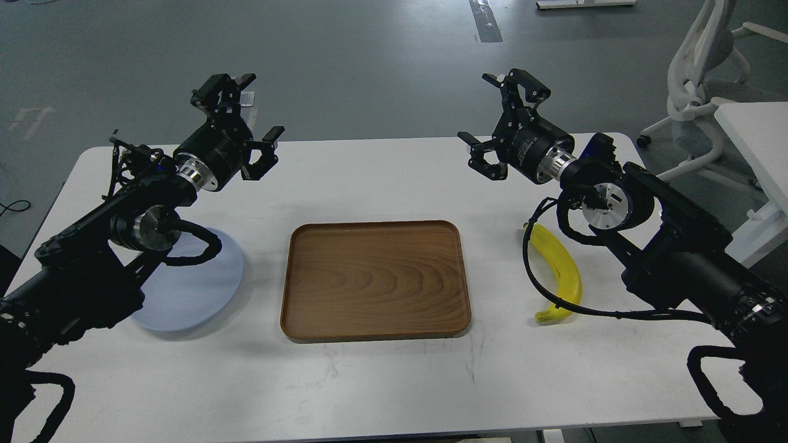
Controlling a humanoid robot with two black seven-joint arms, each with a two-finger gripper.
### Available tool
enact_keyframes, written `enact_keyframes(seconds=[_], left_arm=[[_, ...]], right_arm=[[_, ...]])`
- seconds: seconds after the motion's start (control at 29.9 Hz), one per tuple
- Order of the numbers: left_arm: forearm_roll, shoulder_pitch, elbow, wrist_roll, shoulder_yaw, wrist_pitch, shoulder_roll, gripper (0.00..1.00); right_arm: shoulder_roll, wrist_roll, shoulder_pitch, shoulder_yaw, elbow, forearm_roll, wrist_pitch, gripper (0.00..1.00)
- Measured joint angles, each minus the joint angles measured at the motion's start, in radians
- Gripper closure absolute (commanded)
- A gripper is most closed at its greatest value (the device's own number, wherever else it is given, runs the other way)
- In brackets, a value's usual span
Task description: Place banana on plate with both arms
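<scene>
A: Which step is in hand, do you think?

B: I judge it is the very beginning. Nearest to us, the worktop (381,387) is white and carries nothing of the task. A little farther, the banana (563,271) lies flat on the right side, partly under the right arm (671,246) and its black cable. Nothing holds it.

A: And the plate?

B: The plate (197,289) is on the left side, at about the same depth, partly hidden by the left arm (123,227). Between the two lies a brown wooden tray (375,280), which holds nothing. So banana and plate are well apart, with the tray in the middle.

A: What does the next move call for?

B: In my opinion the right arm must go down to the banana, because it is the closer one. The gripper must turn downward and close across the middle of the fruit. Probably the banana then has to pass over the tray toward the left arm, since the task asks for both arms.

A: How are the arms posed now?

B: Both are raised above the far part of the worktop, bent at the elbow, pointing inward and away from us. The left gripper (255,107) is released, its fingers spread wide and grasping nothing. The right gripper (489,117) is also spread wide, with nothing in it. Behind the worktop there is only grey floor, and a white chair (702,74) at the far right.
</scene>
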Motion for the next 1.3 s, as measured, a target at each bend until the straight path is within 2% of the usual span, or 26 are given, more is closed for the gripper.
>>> enact_keyframes(seconds=[0.2, 1.3], left_arm=[[0.002, 0.034, -0.003, -0.016, 0.006, -0.015, 0.009, 0.02], [-0.004, 0.026, 0.0, -0.02, -0.009, -0.008, 0.009, 0.02]], right_arm=[[0.002, -0.007, 0.0, -0.011, -0.006, -0.001, -0.002, 0.0], [0.007, -0.006, 0.016, -0.016, -0.008, -0.005, -0.002, 0.0]])
